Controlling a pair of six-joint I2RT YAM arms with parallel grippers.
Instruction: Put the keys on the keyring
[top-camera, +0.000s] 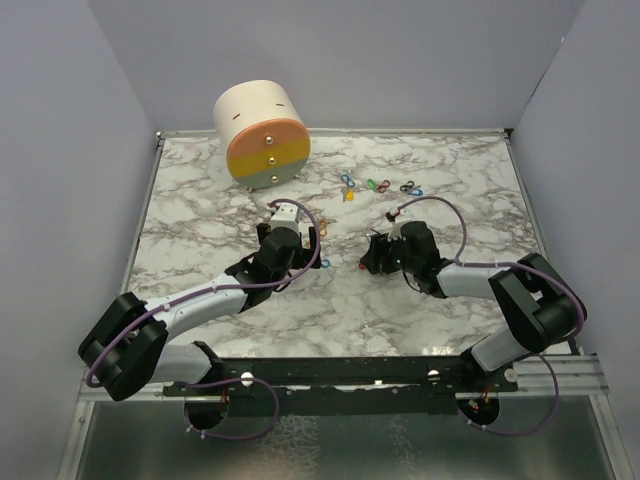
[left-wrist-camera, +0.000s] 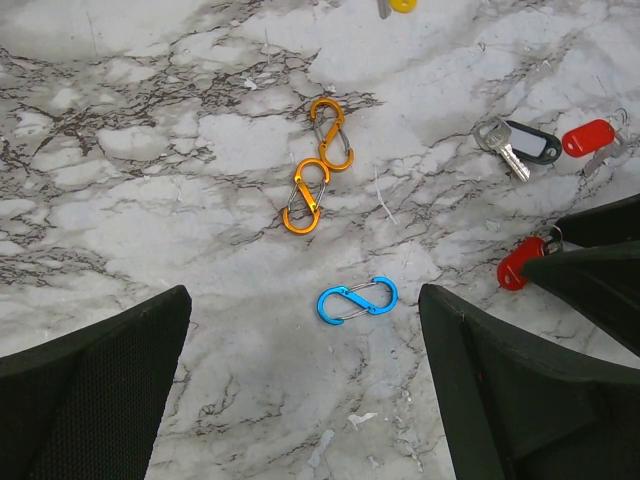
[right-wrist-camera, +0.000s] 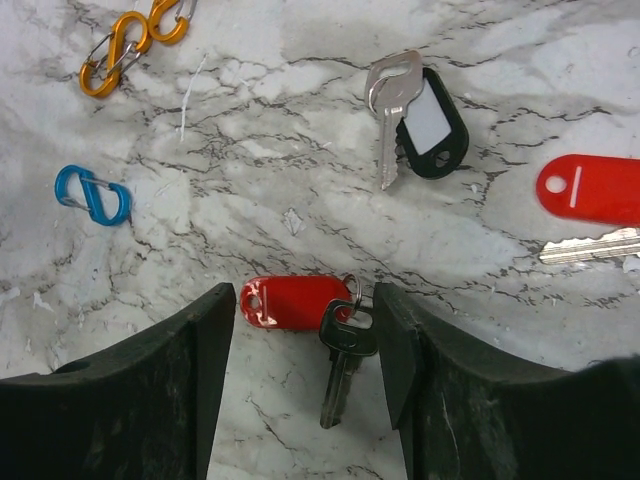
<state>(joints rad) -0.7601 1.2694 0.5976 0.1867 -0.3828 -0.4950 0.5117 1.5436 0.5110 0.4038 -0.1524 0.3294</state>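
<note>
Left gripper (left-wrist-camera: 305, 295) hangs wide open over a blue clip (left-wrist-camera: 357, 300). Right gripper (right-wrist-camera: 305, 295) straddles a red-tagged key (right-wrist-camera: 345, 350); whether it grips, I cannot tell

Two orange clips (left-wrist-camera: 306, 196), one blue clip (left-wrist-camera: 357, 301), two red-tagged keys (right-wrist-camera: 295, 302), one black-tagged key (right-wrist-camera: 432, 125), one yellow-headed key (left-wrist-camera: 402, 4); farther pieces (top-camera: 378, 185) uncountable.

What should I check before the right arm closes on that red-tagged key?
1. The red tag and its dark key lie between the fingers of the right gripper: ok.
2. Jaws apart, wide enough to straddle both: ok.
3. Finger contact with the tag: cannot tell.
4. The black-tagged key and the second red tag lie clear of those fingers: ok.
5. The left gripper is open over the blue clip: ok.
</note>
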